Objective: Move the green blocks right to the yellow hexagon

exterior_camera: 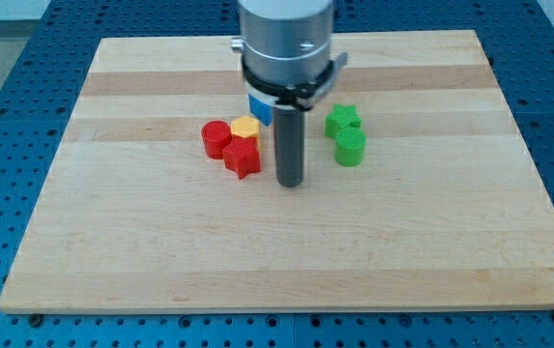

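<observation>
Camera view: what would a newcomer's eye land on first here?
The big grey arm at the view's top, ending in my tip mid-board. To its left huddle a red cylinder, yellow hexagon and red star; to its right sit a green star and green cylinder.

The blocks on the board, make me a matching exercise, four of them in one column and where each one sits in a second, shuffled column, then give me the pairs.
Column one:
1. red cylinder
2. yellow hexagon
3. green star
4. green cylinder

Column two:
A. just below the other green block
B. furthest to the view's left in the cluster
C. nearest the view's top on the right of my tip
D. between the red cylinder and the blue block

Pairs: 1-B, 2-D, 3-C, 4-A
</observation>
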Robot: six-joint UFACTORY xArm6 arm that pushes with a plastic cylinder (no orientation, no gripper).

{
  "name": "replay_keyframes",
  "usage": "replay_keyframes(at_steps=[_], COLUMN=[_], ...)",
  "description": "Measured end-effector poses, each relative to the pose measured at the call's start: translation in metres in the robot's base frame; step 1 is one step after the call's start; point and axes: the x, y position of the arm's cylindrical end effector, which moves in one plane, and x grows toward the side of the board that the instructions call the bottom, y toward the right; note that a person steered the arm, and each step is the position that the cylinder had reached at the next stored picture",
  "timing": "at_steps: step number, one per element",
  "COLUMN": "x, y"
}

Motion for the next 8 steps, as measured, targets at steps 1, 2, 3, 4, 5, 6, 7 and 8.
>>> replay_keyframes(at_steps=[1,2,3,4,5,6,7,8], x=[0.001,-0.011,-0.025,-0.028,-0.034,-0.04,-0.039,-0.04], y=[0.035,0.059,0.062,0.062,0.062,0.062,0.056,0.033])
